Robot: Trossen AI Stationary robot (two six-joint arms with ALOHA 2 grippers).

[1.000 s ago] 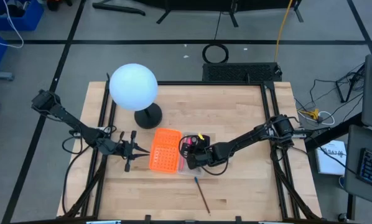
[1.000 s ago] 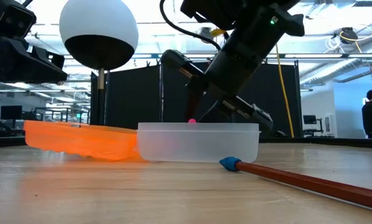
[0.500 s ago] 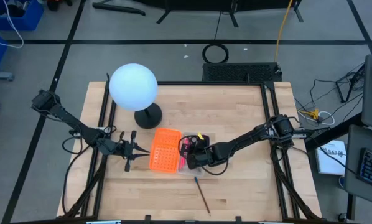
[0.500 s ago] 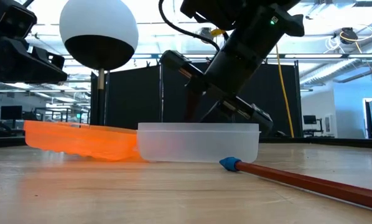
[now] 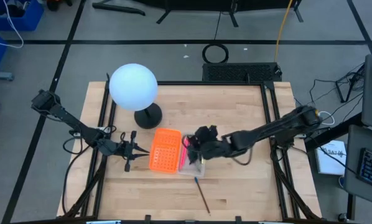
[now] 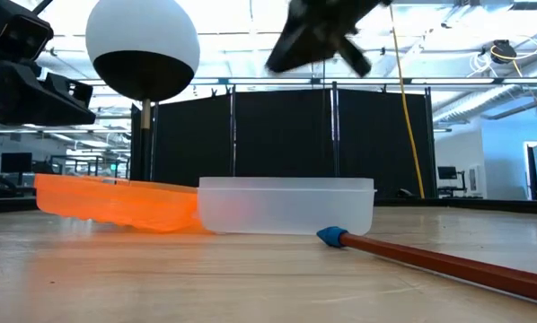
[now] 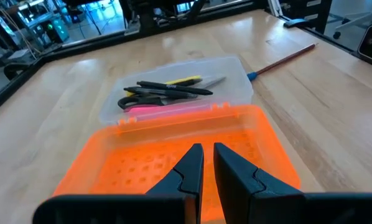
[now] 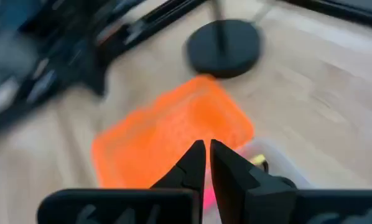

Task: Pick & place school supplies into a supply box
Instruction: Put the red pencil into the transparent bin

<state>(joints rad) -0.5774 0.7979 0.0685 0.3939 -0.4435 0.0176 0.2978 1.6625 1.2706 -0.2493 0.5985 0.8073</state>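
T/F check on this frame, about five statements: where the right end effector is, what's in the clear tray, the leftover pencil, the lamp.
1. The right end effector is raised above the clear tray, not inside it. True.
2. The tray is empty. False: the left wrist view shows scissors, a pink pen, a yellow pen and dark pens in it.
3. A pencil with a blue tip lies on the table outside the tray. True.
4. The left end effector grips the orange panel. False: it sits beside the panel, apart from it, fingers nearly closed on nothing.
5. The white globe lamp has tipped over. False: it stands upright.
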